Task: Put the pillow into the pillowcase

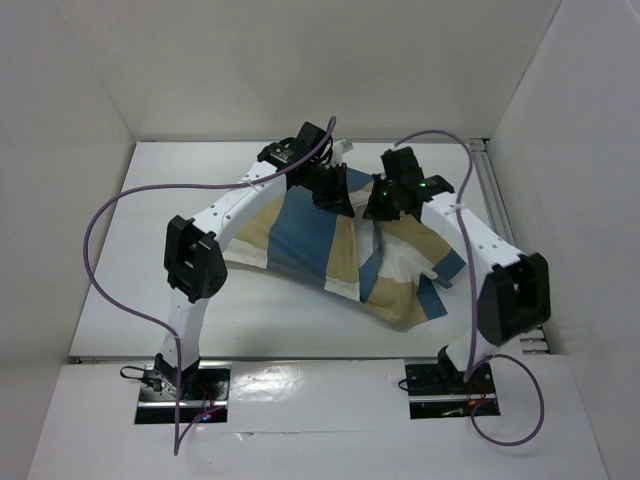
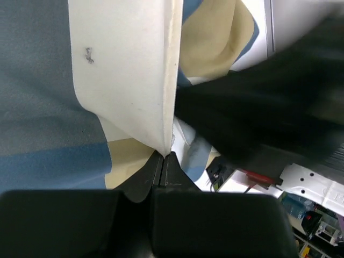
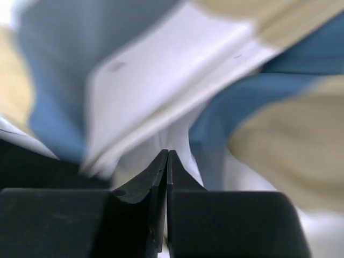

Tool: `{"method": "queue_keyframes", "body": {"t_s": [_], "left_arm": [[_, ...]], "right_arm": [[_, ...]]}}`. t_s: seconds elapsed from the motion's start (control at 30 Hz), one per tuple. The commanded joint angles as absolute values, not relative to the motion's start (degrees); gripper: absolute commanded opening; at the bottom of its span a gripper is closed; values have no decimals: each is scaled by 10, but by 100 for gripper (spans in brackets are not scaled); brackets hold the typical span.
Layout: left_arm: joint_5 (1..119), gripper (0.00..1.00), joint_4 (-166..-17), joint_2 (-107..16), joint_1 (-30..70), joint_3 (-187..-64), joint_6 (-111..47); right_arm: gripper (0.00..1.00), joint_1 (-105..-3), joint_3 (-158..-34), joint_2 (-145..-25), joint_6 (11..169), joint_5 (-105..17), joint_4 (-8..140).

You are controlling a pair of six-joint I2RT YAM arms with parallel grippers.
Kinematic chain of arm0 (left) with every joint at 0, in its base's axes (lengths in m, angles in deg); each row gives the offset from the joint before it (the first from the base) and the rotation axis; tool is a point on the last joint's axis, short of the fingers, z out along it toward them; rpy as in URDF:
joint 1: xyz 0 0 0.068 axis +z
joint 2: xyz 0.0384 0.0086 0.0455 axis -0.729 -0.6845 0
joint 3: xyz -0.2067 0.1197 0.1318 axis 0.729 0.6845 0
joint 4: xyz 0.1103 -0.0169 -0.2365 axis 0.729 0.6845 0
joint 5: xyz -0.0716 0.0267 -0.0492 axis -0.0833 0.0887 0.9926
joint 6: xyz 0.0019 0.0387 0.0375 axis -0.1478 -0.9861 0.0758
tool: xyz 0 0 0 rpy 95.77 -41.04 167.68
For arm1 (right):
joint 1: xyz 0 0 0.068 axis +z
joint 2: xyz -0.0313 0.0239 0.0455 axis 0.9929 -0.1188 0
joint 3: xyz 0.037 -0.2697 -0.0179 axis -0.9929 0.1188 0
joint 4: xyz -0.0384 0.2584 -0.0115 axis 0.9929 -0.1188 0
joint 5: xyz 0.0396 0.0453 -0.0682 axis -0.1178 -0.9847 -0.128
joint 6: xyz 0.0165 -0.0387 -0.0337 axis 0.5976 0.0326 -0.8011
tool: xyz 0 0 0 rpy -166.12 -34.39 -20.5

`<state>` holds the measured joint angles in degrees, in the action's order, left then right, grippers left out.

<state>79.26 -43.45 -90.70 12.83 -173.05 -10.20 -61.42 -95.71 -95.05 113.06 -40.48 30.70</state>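
A: Where's the pillowcase (image 1: 305, 235)?
B: Mid-bench (image 1: 170, 190), rumpled, with its far edge lifted. The white at the case's right side is part of the case, and no pillow is to be seen.
A: And the claws?
B: The left claw (image 2: 163, 158) has its fingers together, pinching a white fold of the pillowcase at that far edge. The right claw (image 3: 167, 156) is just beside it, also shut but empty. Its wrist view is blurred.
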Motion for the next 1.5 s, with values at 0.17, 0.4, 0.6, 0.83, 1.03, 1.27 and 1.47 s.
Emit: {"method": "queue_keyframes", "body": {"t_s": [0.17, 0.4, 0.6, 0.83, 1.03, 1.27, 1.47], "left_arm": [[813, 0, -452, -878, 133, -1739, -111], [818, 0, -439, -891, 133, -1756, -138], [813, 0, -439, -880, 133, -1746, -138], [825, 0, -452, -879, 133, -1717, -121], [832, 0, -458, -897, 133, -1739, -116], [854, 0, -464, -927, 145, -1778, -100], [836, 0, -503, -955, 139, -1804, -47]], "right_arm": [[79, -646, -874, -778, 1125, -360, 214], [49, -610, -821, -850, 1183, -473, 340], [0, -595, -926, -954, 1153, -489, 392], [0, -575, -1050, -1070, 1129, -504, 401], [1, -609, -1104, -1129, 1112, -482, 368], [91, -637, -977, -950, 1126, -417, 313], [98, -656, -863, -753, 1179, -282, 243]]}}
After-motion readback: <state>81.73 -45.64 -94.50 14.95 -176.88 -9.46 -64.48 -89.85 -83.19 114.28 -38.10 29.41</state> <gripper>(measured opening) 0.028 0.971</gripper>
